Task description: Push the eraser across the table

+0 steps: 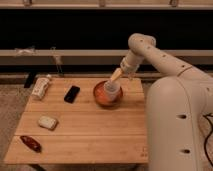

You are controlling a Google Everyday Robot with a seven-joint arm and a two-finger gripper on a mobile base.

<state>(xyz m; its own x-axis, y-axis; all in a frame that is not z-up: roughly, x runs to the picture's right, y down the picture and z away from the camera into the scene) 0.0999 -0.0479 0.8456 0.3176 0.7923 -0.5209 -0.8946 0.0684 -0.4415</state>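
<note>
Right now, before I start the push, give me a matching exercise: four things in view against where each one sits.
Things:
1. eraser
2. whitish block
3. dark red oblong
4. claw

Places:
A. over the orange bowl
B. near left corner of the table
C. just left of the bowl, far side
D. left side, mid-table

Pairs: 1-C, 2-D, 3-B, 4-A
</note>
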